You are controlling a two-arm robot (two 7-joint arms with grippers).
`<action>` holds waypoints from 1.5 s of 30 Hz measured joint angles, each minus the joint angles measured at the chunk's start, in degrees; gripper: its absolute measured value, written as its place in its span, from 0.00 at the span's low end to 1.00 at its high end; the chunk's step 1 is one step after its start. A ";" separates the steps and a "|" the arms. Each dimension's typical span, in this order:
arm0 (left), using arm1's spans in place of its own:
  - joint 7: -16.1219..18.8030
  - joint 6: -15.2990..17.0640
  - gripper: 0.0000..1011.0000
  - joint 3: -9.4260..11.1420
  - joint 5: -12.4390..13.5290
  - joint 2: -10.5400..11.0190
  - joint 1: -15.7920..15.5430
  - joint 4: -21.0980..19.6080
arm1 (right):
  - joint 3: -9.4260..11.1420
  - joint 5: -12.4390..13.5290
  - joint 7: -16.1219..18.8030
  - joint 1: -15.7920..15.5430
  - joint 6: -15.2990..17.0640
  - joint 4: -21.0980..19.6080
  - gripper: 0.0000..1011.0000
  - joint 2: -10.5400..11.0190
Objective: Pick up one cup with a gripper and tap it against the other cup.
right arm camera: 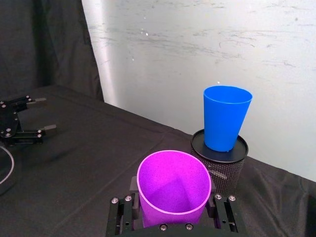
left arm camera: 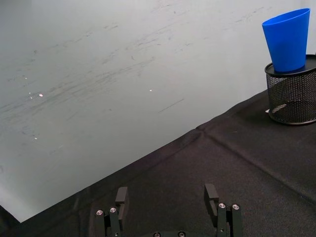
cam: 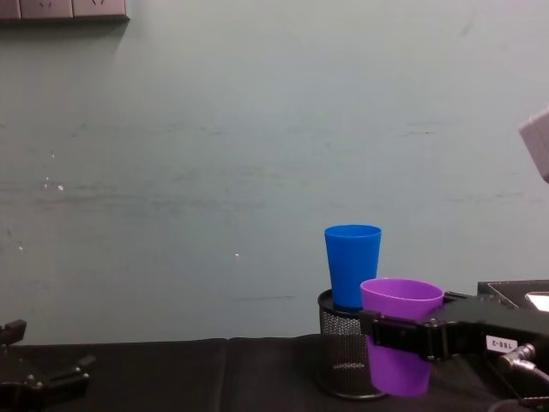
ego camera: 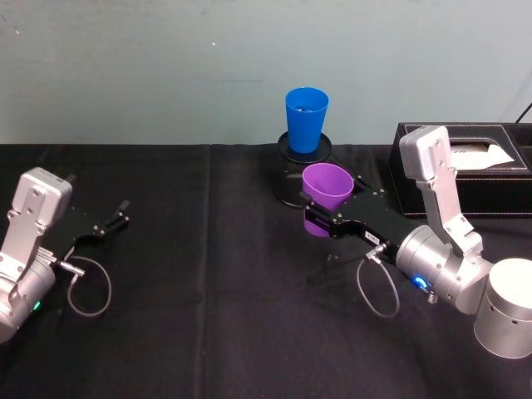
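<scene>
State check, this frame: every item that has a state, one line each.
right gripper: shut on the purple cup
left gripper: open, empty
purple cup: upright, held, clear of the blue cup
blue cup: upright, mouth up, standing on the mesh pen holder
mesh pen holder: upside down, black base facing up
tissue box: tissue sticking out of the top
</scene>
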 joint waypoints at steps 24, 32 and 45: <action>0.00 0.00 0.99 0.00 0.00 0.00 0.00 0.00 | 0.00 0.00 0.00 -0.01 0.00 0.00 0.74 0.00; 0.00 0.00 0.99 0.00 0.00 0.00 0.00 0.00 | 0.00 0.00 0.00 -0.01 0.00 0.00 0.74 0.00; 0.00 0.00 0.99 0.00 0.00 0.00 0.00 0.00 | 0.00 0.00 0.00 -0.01 0.00 0.00 0.74 0.00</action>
